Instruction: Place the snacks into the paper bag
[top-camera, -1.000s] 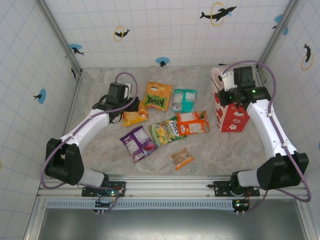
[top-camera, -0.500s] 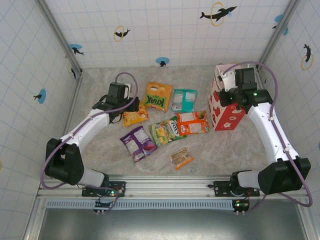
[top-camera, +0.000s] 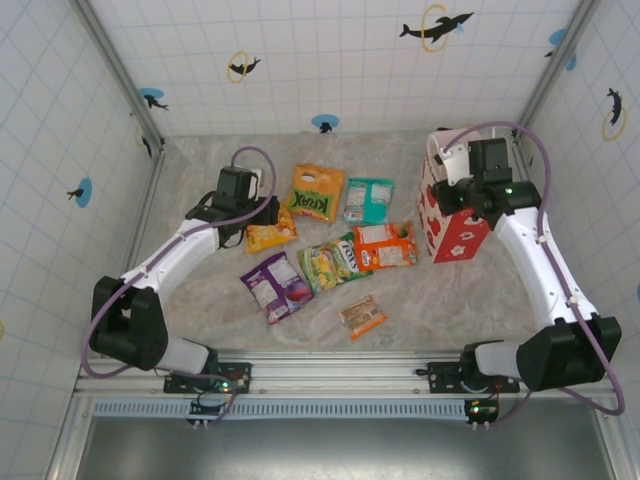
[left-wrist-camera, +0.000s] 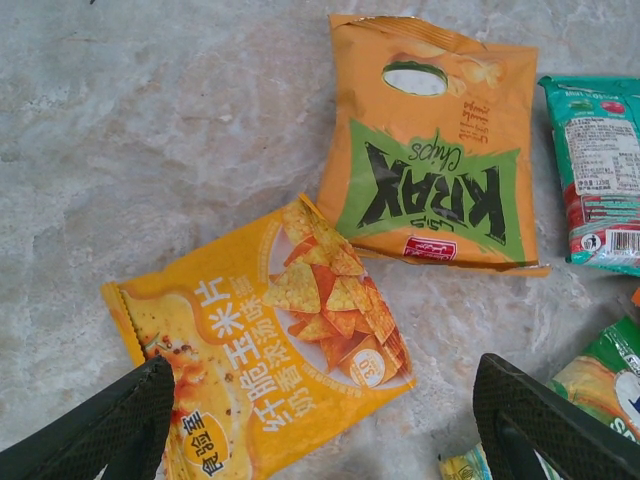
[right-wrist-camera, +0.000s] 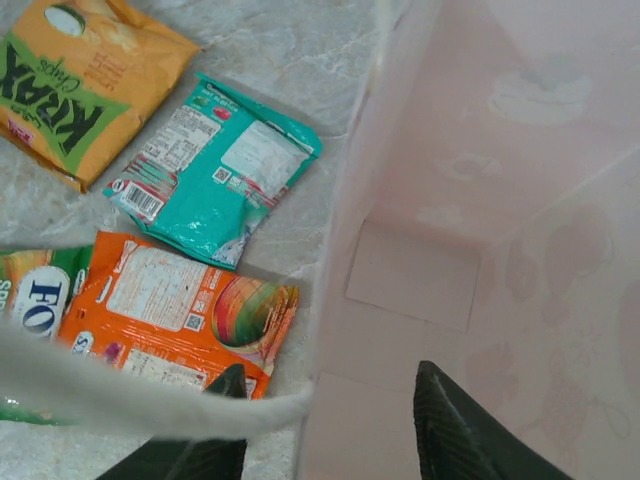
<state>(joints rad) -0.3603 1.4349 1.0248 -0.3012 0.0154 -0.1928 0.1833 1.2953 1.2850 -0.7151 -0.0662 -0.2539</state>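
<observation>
We see bright, even light from above, with soft, short shadows on the marbled table. The glossy orange-green Krax packet (left-wrist-camera: 430, 170) carries a faint sheen. In the right wrist view, the white loop handle (right-wrist-camera: 120, 400) and the pale paper bag wall (right-wrist-camera: 500, 200) are blurred, too near for focus.

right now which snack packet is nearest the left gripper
The yellow-orange chip packet, lying framed by the open left gripper; the Krax packet lies farther off.

Glossy plastic snacks (left-wrist-camera: 430, 160), matt paper bag (top-camera: 450, 235) — smooth stone-look table (top-camera: 440, 300)
</observation>
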